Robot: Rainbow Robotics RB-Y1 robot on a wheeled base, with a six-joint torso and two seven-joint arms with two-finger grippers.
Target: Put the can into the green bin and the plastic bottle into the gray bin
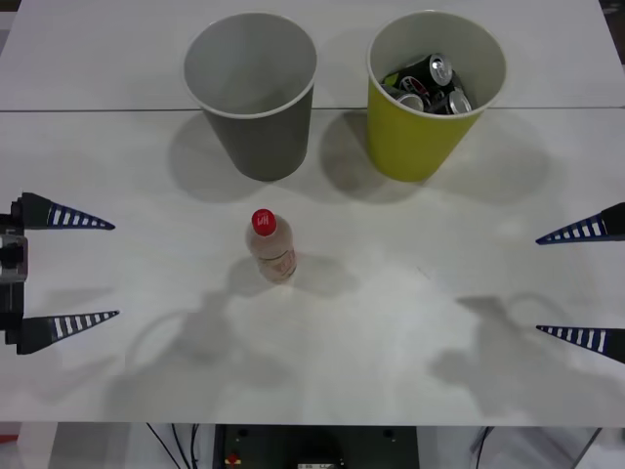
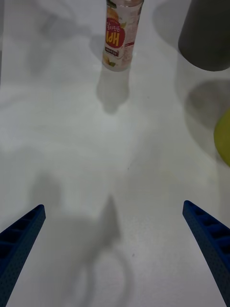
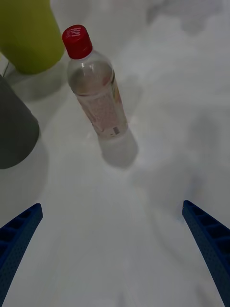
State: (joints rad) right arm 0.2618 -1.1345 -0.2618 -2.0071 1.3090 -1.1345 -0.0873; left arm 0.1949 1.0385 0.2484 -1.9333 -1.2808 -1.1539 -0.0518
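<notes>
- Bottle status: small clear plastic bottle point(image 1: 270, 247) with red cap and pale orange-red label stands upright on the white table point(image 1: 410, 322), near the middle, in front of the two bins and touching neither.
- Large dark gray tapered bin point(image 1: 252, 90) with pale inside stands at the back, left of centre; nothing visible inside it.
- Large yellow-green tapered bin point(image 1: 434, 90) with white inside stands just to its right, a gap between them. Dark metal cans point(image 1: 428, 85) lie inside it, looks like three, though they overlap so the count is uncertain.
- Left gripper point(image 1: 68, 271) sits at the table's left edge, blue ribbed fingers spread wide, holding nothing, well apart from the bottle.
- Right gripper point(image 1: 584, 283) sits at the right edge, fingers likewise spread wide, holding nothing.
- Left wrist view: bottle point(image 3: 96, 93) ahead between the finger tips' line, gray bin point(image 3: 14, 125) and green bin point(image 3: 31, 33) beside it.
- Right wrist view: bottle point(image 2: 120, 38) far ahead, gray bin point(image 2: 207, 33) near it.
</notes>
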